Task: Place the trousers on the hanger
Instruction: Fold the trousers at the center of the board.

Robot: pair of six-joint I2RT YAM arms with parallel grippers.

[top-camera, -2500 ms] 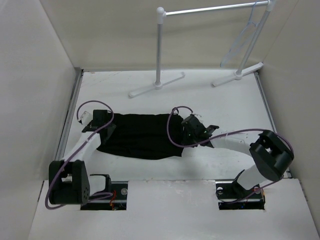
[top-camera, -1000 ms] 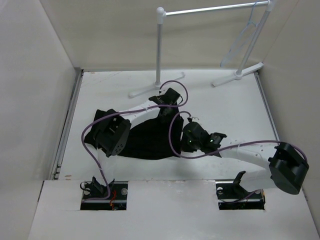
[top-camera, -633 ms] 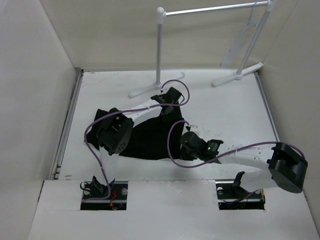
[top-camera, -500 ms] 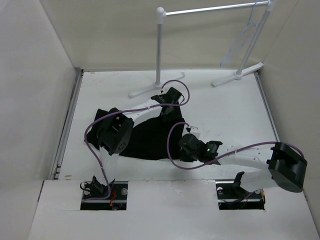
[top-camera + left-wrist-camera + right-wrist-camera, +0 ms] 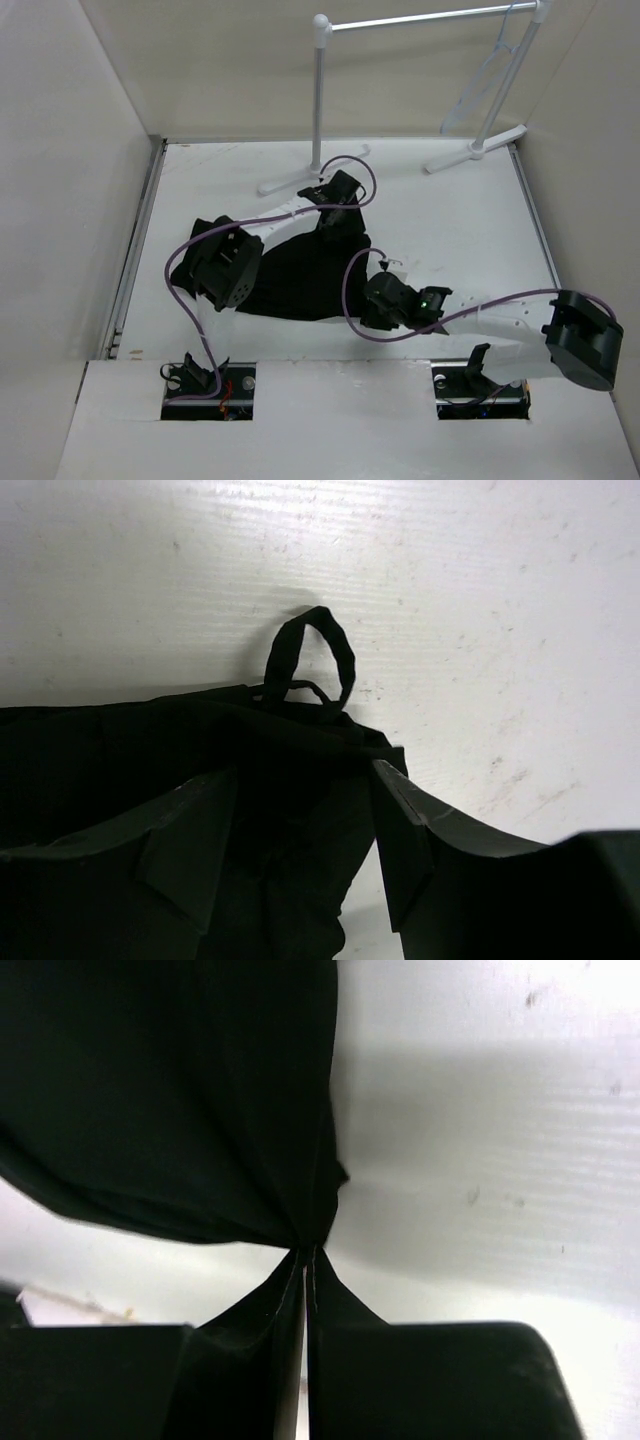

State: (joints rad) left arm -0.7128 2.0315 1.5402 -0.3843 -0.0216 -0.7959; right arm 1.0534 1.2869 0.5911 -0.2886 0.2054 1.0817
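Observation:
The black trousers [image 5: 290, 272] lie flat on the white table. My left gripper [image 5: 336, 222] is at their far right corner. In the left wrist view it [image 5: 300, 780] is open, with its fingers [image 5: 405, 825] astride the waist edge and the small drawstring loop [image 5: 318, 650] just beyond them. My right gripper [image 5: 372, 300] is at the trousers' near right edge. In the right wrist view it [image 5: 308, 1252] is shut on a pinch of the black fabric [image 5: 200, 1090]. The pale hanger [image 5: 488, 75] hangs on the rack at the far right, away from both grippers.
The white tubular garment rack [image 5: 319, 100] stands at the back, with flat feet [image 5: 300, 175] on the table just behind my left gripper. Pale walls close in the left, the right and the back. Purple cables loop over both arms.
My left arm has swung from the trousers' left end across to their far right corner. My right gripper has moved toward the near edge with fabric in it.

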